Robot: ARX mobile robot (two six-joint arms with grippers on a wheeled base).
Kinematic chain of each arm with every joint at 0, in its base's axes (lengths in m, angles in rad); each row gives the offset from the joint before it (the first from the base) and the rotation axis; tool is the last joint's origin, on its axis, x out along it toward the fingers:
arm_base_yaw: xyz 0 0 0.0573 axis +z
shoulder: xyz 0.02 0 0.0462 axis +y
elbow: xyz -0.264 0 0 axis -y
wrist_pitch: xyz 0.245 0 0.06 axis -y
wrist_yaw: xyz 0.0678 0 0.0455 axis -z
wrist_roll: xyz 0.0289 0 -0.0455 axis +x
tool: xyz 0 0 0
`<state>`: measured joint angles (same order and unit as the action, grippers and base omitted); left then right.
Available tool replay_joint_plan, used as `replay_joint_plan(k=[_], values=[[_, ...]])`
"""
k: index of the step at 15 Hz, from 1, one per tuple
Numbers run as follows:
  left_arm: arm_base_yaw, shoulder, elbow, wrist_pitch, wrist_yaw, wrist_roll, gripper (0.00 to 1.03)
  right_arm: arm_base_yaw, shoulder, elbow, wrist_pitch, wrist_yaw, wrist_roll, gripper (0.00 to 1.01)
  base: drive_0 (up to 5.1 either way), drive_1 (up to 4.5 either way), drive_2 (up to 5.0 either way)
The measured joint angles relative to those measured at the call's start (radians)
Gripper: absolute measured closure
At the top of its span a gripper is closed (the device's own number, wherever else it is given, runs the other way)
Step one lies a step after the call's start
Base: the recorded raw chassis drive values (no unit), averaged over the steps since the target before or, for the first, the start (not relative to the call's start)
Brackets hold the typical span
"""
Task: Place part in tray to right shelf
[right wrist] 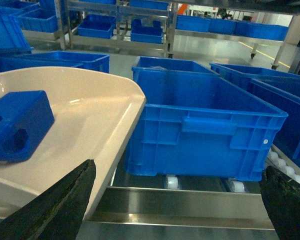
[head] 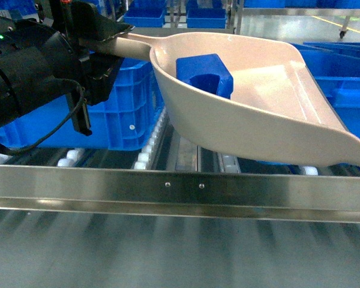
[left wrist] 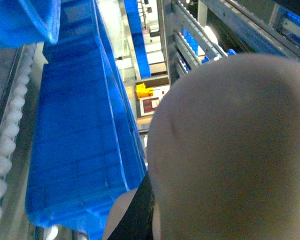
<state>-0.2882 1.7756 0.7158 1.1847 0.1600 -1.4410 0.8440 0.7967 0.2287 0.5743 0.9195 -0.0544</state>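
Observation:
The cream tray (head: 270, 120) hangs tilted above the right shelf's front rail (head: 180, 192) and white rollers (head: 145, 150). My left gripper (head: 105, 45) is shut on the tray's handle (head: 138, 39) at the upper left. The blue part (head: 204, 75) lies inside the tray near its back wall. In the left wrist view the tray's underside (left wrist: 230, 150) fills the right half, with a black finger (left wrist: 140, 212) against it. In the right wrist view my right gripper (right wrist: 177, 210) stands wide open over the steel rail (right wrist: 190, 202), just right of the tray (right wrist: 90, 115) and the part (right wrist: 17, 125).
A large blue crate (head: 126, 102) sits on the rollers behind the tray's handle side, and more blue crates (head: 342, 78) stand at the right. Another crate (right wrist: 205, 130) sits straight ahead of my right gripper on the rollers. Further racks with crates stand in the background.

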Motion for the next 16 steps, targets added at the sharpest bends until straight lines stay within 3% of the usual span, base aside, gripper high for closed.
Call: replay_joint_plan(k=[16], values=[[0.002, 0.000, 0.000, 0.002, -0.002, 0.000, 0.87, 0.000, 0.000, 0.000, -0.001, 0.000, 0.000, 0.03, 0.0, 0.00, 0.0]])
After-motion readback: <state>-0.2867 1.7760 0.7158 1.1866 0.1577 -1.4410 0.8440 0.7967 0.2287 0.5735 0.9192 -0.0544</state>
